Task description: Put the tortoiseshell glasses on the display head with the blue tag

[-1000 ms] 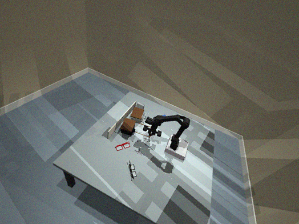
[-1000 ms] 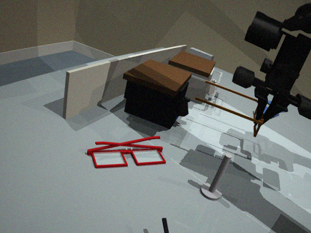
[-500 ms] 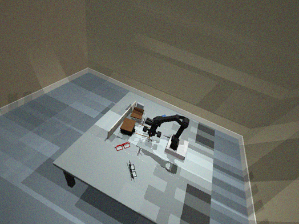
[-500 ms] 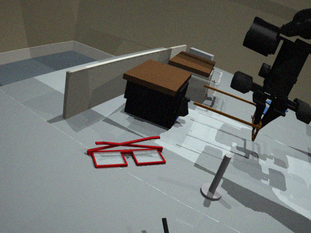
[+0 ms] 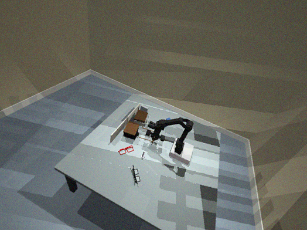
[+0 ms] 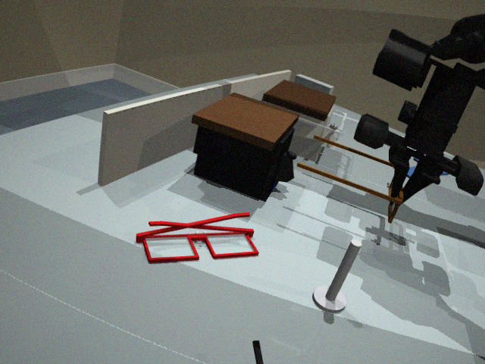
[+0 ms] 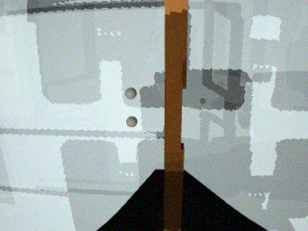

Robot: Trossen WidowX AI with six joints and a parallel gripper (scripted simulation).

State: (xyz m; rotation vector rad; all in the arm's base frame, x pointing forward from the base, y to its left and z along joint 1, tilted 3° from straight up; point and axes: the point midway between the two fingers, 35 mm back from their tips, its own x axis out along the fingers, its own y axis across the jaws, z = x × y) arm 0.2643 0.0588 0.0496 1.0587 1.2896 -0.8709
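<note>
The tortoiseshell glasses (image 6: 346, 182) (image 7: 174, 120) (image 5: 145, 139) are in the air, orange-brown, with both temples pointing at the heads. My gripper (image 6: 396, 192) (image 5: 153, 138) (image 7: 168, 179) is shut on their front, at the bridge. The near head (image 6: 235, 160) (image 5: 129, 136) is black with a brown top; a bit of blue shows low on its front. The near temple's tip is close to this head's front; contact cannot be told. The far temple points towards the gap between the heads. The far head (image 6: 299, 98) (image 5: 141, 116) has a brown top and a pale, see-through body.
A pale upright panel (image 6: 156, 135) (image 5: 120, 127) stands behind the heads. Red glasses (image 6: 172, 259) (image 5: 122, 154) lie in front of the near head. A grey peg (image 6: 343, 272) stands on a round base. Black glasses (image 5: 135, 177) lie nearer the table's front. Something blue (image 5: 168, 119) lies behind the arm.
</note>
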